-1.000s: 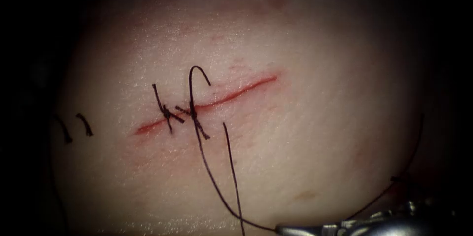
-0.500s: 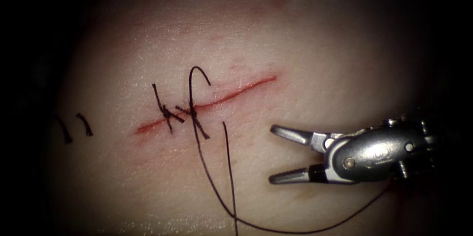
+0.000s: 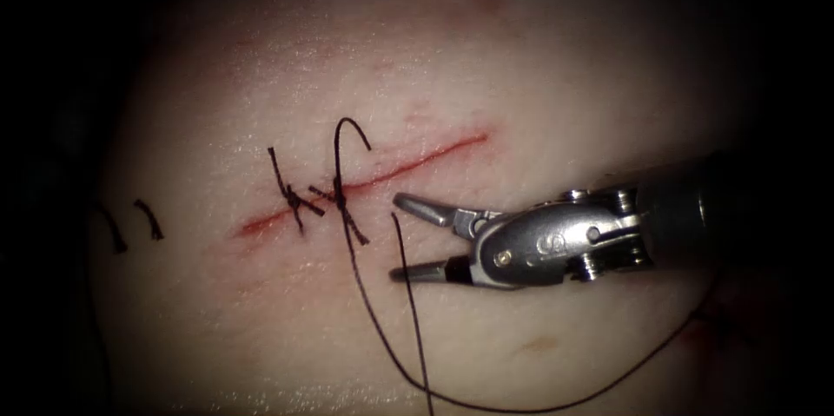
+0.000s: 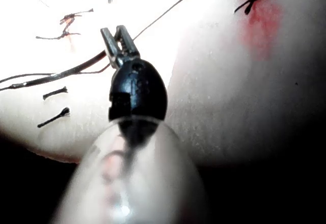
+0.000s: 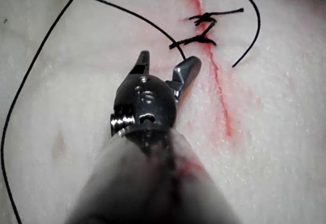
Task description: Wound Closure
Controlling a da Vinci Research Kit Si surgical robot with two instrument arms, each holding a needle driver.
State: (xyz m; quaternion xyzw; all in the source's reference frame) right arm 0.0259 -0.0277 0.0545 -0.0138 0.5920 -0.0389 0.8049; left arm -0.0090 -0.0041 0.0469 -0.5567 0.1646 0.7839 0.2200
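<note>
Since a moment ago the right tool [image 3: 395, 238] has moved left toward the cut [image 3: 408, 168], jaws apart and holding nothing, astride the loose thread [image 3: 408, 294] below the two knots [image 3: 339, 199] on the tissue [image 3: 539, 86]. Left tool [image 4: 118, 36] has its jaws slightly parted beside a dark strand, near the tissue's edge.

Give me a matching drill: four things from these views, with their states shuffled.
1. right end effector
2. left end effector
3. knots
4. cut ends of thread

A. tied across the cut
B. open, holding nothing
C. left of the cut, loose on the tissue
D. beside a dark strand, hold unclear

Pairs: 1-B, 2-D, 3-A, 4-C.
</note>
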